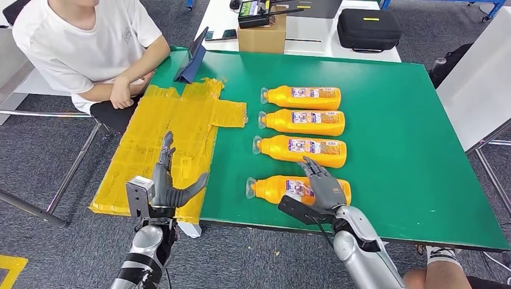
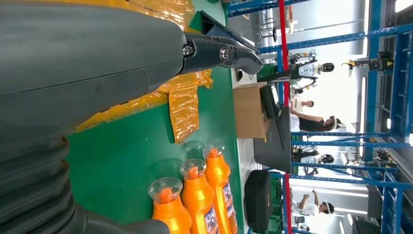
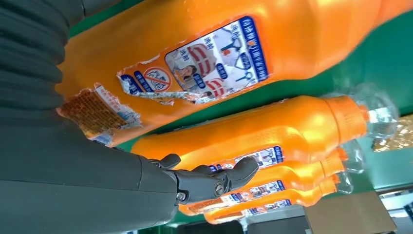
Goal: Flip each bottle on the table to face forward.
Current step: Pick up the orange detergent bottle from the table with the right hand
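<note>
Four orange bottles lie on their sides in a column on the green surface [image 1: 410, 156], caps pointing to the robot's left, well apart from the yellow taped sheet [image 1: 175, 138] on that side. Far bottle [image 1: 301, 97], second bottle [image 1: 302, 121] and third bottle [image 1: 300, 150] all show a small blue-and-white printed label facing up; whether that is the front or the back label cannot be told for sure, so how many are already flipped is a judgement. All four look alike label-wise, which suggests little or none of the flipping is done yet. The nearest bottle [image 1: 274, 188] is not yet in hand — the right hand [image 1: 325, 185] rests on top of its rear half, fingers stretched out over the body, apparently touching, though not gripping it. The right wrist view shows this bottle's torn label [image 3: 195, 66] up close, with the fingers [image 3: 214, 181] stretched out beside it and nothing clearly pinched. The left hand [image 1: 172, 183] hovers over the near edge of the yellow sheet, fingers spread, holding nothing. Judged progress: early — the nearest bottle is being approached and the three behind it are likely left. A seated person [image 1: 90, 48] waits at the far left corner, arms resting at the surface's edge.
</note>
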{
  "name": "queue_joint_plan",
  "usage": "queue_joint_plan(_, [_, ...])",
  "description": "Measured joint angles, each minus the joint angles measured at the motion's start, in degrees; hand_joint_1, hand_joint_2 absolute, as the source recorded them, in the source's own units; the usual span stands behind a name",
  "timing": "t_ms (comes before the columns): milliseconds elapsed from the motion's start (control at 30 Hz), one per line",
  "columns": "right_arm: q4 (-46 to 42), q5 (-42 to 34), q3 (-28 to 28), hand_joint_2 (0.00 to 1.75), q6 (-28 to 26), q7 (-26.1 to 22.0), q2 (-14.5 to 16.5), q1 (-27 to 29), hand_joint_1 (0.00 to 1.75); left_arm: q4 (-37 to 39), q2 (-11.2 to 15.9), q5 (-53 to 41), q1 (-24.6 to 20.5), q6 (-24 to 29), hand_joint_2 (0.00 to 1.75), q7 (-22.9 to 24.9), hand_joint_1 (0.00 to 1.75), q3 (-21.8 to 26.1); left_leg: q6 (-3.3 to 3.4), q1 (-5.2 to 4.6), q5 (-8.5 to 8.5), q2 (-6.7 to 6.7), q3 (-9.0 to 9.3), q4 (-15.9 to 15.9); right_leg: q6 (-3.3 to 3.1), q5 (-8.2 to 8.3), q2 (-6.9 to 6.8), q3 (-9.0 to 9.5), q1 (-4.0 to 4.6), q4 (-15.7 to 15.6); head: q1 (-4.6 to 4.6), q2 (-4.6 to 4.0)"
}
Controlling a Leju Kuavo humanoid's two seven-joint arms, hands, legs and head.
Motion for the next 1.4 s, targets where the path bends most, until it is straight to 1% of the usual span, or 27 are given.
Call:
queue_joint_plan(167, [0.01,2.85,1.27,1.75,0.39,1.96,-1.13,-0.57,0.0,-0.02,0.11,-0.81,0.16,0.1,1.75,0.27,0.0,0.77,0.0,0.0,0.0,0.0,0.0,0.0,0.0,0.0,0.0,0.0,0.0,0.0,-0.01,-0.01])
queue_joint_plan(333, [0.01,3.93,2.27,1.75,0.95,2.46,-2.78,-0.79,0.0,-0.3,0.5,-0.97,0.59,0.13,1.75,0.36,0.0,1.48,0.0,0.0,0.0,0.0,0.0,0.0,0.0,0.0,0.0,0.0,0.0,0.0,-0.01,0.0])
queue_joint_plan(567, [-0.02,3.89,3.13,1.75,3.47,3.25,-4.94,-0.93,0.0,-0.33,0.78,-1.69,0.91,0.21,1.75,0.51,0.0,2.09,0.0,0.0,0.0,-0.02,0.0,0.0,0.0,0.0,-0.02,0.0,0.0,-0.01,-0.01,0.0])
queue_joint_plan(967, [0.71,2.4,4.85,1.75,6.84,3.18,-8.74,-2.17,0.0,-0.28,1.1,-1.83,0.92,0.04,1.75,0.54,0.0,3.01,0.0,0.0,0.0,-0.02,0.01,0.0,0.0,0.0,-0.03,0.01,0.0,-0.01,-0.01,0.0])
queue_joint_plan(1000, [0.78,2.24,5.13,1.75,7.45,3.18,-9.09,-2.33,0.09,-0.28,1.14,-1.83,0.92,0.04,1.75,0.54,0.0,3.08,0.0,0.0,0.0,-0.02,0.01,0.0,0.0,0.0,-0.03,0.01,0.0,-0.01,-0.01,0.0])
queue_joint_plan(1033, [0.86,2.12,5.45,1.75,8.08,3.21,-9.45,-2.54,0.47,-0.28,1.19,-1.81,0.92,0.04,1.75,0.55,0.0,3.14,0.0,0.0,0.0,-0.02,0.01,0.01,0.0,0.0,-0.03,0.01,0.0,-0.01,-0.01,0.0])
queue_joint_plan(1100, [1.19,1.97,6.21,1.75,9.49,3.3,-10.32,-3.19,1.32,-0.22,1.27,-1.74,0.91,0.04,1.75,0.55,0.0,3.22,0.01,0.0,0.0,-0.02,0.03,0.01,0.0,0.0,-0.03,0.02,0.0,-0.01,-0.01,0.0])
queue_joint_plan(1133, [1.45,1.82,6.61,1.75,10.16,3.33,-10.83,-3.61,1.67,-0.17,1.29,-1.71,0.91,0.04,1.75,0.55,0.0,3.26,0.01,0.0,0.0,-0.02,0.04,0.01,0.0,0.0,-0.03,0.03,0.0,-0.02,-0.01,0.0])
queue_joint_plan(1167, [1.74,1.55,7.01,1.75,10.78,3.3,-11.38,-4.03,1.72,-0.1,1.31,-1.67,0.9,0.04,1.75,0.55,0.0,3.29,0.01,0.0,0.01,-0.02,0.05,0.01,0.01,0.01,-0.03,0.05,0.0,-0.02,-0.01,0.0])
queue_joint_plan(1200, [2.04,1.24,7.37,1.75,11.27,3.25,-11.9,-4.41,1.74,-0.02,1.33,-1.66,0.89,0.04,1.75,0.55,0.0,3.32,0.01,0.0,0.01,-0.02,0.05,0.01,0.01,0.01,-0.03,0.06,0.0,-0.02,-0.01,0.0])
queue_joint_plan(1400, [2.89,-0.19,8.9,1.75,11.93,2.84,-13.65,-5.47,1.75,0.31,1.4,-1.6,0.92,0.15,1.75,0.47,0.0,3.54,0.02,-0.01,0.01,-0.05,0.13,0.03,0.01,0.01,-0.05,0.13,0.0,-0.02,-0.01,0.0])
